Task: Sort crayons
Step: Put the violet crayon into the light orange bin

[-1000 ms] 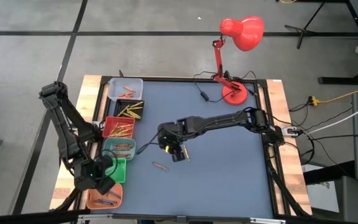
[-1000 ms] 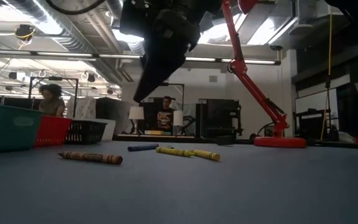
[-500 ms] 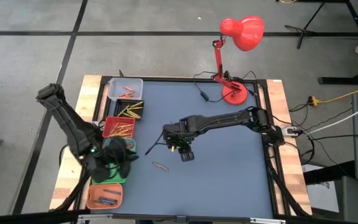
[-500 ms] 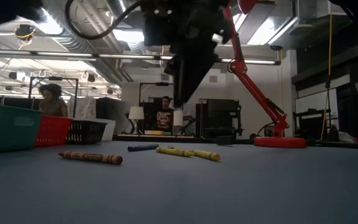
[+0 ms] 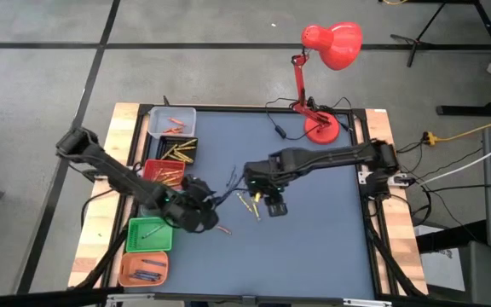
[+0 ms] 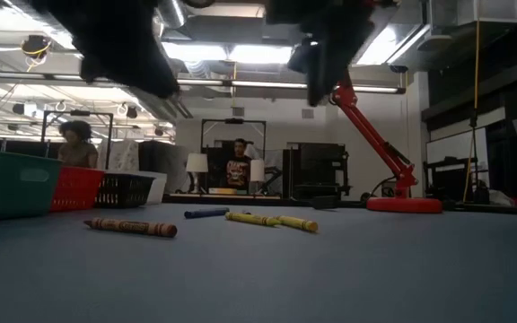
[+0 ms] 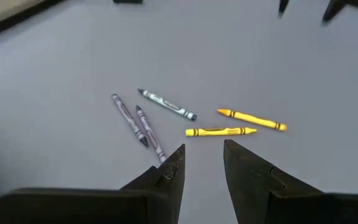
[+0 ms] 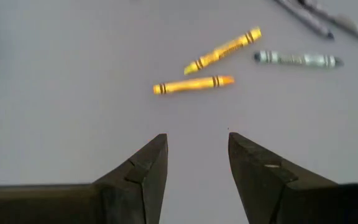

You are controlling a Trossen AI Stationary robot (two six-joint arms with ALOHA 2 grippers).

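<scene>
Both arms hang over the middle of the blue table (image 5: 314, 247), fingers apart, holding nothing. The left gripper (image 7: 202, 163) hovers just short of 2 yellow crayons (image 7: 220, 131), with 3 greyish crayons (image 7: 143, 121) lying beside them. The right gripper (image 8: 197, 163) faces the same yellow pair (image 8: 193, 84) from the other side, not touching. A brown crayon (image 6: 130, 226) lies apart from that cluster, nearer the bins (image 5: 147, 233), which already hold other crayons.

Camera positions, four views
High: straight down over table (image 5: 314, 247). Low: table height, facing the red lamp (image 6: 380, 152). Wrists: close, angled down; both share two yellow crayons (image 7: 235, 124).
</scene>
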